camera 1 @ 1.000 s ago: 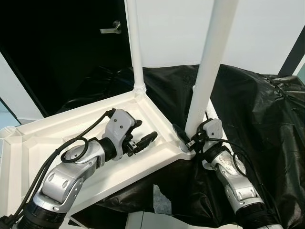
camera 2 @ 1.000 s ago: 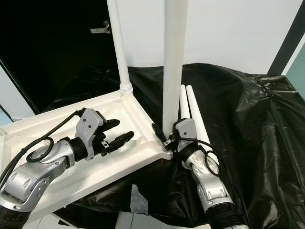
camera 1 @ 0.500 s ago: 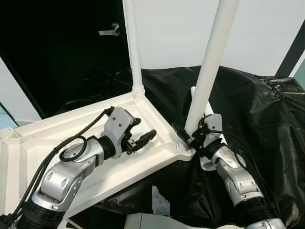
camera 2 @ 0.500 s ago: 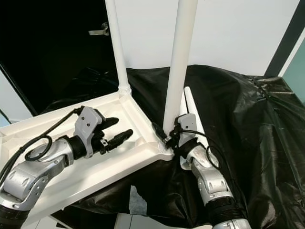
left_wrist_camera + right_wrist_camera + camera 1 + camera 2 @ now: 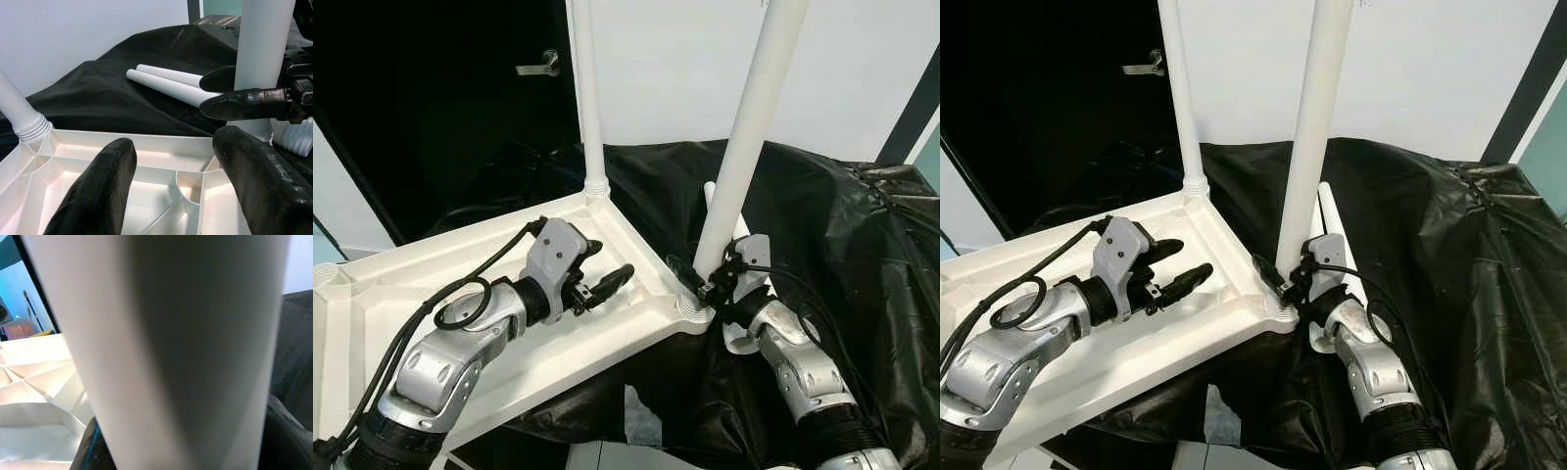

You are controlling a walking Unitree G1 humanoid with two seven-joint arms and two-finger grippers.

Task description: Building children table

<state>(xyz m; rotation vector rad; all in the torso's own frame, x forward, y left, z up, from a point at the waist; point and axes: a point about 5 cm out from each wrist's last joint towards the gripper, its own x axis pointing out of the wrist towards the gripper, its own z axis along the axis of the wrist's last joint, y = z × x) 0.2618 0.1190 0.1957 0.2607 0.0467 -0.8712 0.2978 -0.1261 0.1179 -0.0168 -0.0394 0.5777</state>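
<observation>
Two silver arms reach in from the lower edge of the head view toward an upturned white plastic tabletop (image 5: pixel 636 328) that fills the lower left and middle of the frame. Nearest, at left centre, the left gripper (image 5: pixel 604 278) hovers over the ribbed underside with its black fingers spread wide, holding nothing. Just right of centre, the right gripper (image 5: pixel 703 282) is clamped around the base of a white table leg (image 5: pixel 744 157), right where the leg enters the threaded corner socket (image 5: pixel 693 311). This leg leans toward the upper right instead of standing straight. Doing the step well probably means bringing the leg upright first, then turning it so the threads seat cleanly, while the left gripper presses the tabletop steady. Behind the socket, spare legs (image 5: pixel 171 85) lie on black sheeting (image 5: pixel 832 215). Farther back, at upper centre, a fitted leg (image 5: pixel 587 98) stands upright in its corner.
</observation>
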